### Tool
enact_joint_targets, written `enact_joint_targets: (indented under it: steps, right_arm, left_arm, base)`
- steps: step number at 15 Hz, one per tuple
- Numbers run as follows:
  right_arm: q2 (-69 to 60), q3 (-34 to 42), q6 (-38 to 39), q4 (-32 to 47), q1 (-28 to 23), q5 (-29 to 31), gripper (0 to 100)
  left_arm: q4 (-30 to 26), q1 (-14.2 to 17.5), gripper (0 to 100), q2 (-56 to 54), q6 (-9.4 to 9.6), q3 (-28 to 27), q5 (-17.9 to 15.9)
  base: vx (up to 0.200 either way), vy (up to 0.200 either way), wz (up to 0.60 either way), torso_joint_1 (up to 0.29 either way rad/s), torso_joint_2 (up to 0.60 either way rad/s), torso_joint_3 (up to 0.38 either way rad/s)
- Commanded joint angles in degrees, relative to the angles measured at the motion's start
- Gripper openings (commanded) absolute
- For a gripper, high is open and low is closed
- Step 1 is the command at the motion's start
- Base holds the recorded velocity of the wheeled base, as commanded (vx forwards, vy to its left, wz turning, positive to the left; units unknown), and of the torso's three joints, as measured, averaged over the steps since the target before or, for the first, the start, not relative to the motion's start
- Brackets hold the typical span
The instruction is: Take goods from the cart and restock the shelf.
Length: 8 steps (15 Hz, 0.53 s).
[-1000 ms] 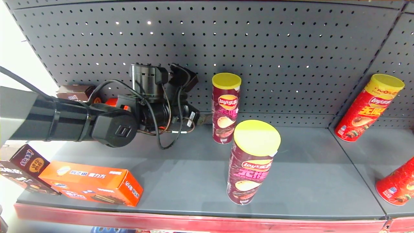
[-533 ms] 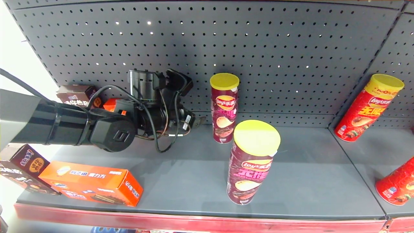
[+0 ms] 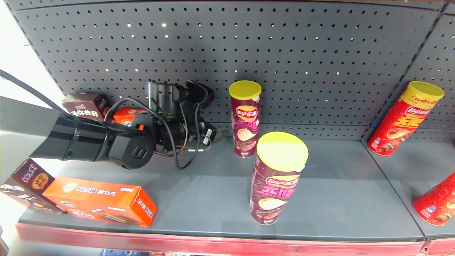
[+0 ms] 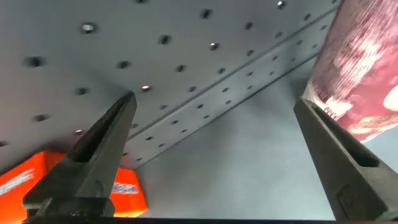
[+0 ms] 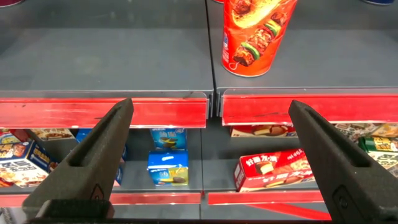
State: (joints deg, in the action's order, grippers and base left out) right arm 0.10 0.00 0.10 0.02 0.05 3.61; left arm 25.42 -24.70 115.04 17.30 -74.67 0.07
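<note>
Since the left gripper [image 4: 213, 102] has drawn back toward nine o'clock, fingers [image 4: 99, 149] wide and empty, the maroon yellow-lidded cardboard can [image 3: 244, 119] looks restocked on the grey metal shelf [image 3: 337, 192].

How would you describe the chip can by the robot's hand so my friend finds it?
On the grey shelf with the holey back wall, two purple cans with yellow lids stand near the middle. It is the back can, by that wall, beside the left gripper; the front can stands near the edge, and the red cans are far right.

Head camera down onto shelf [image 3: 213, 192]; wrist cameras close.
</note>
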Motion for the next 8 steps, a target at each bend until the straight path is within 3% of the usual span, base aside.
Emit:
enact_joint_targets:
  steps: [1, 8]
  right_arm:
    - [0.08, 0.00, -0.01, -0.02, -0.05, 0.00, 100]
    - [0.08, 0.00, -0.01, -0.02, 0.04, 0.00, 100]
  left_arm:
    - [-0.02, -0.97, 100, 1.15, 0.02, -0.22, 0.01]
    - [-0.02, -3.87, 100, 2.56, -1.83, -1.18, 0.54]
  base:
    - [0.000, 0.000, 0.00, 0.000, 0.00, 0.000]
    - [0.000, 0.000, 0.00, 0.000, 0.00, 0.000]
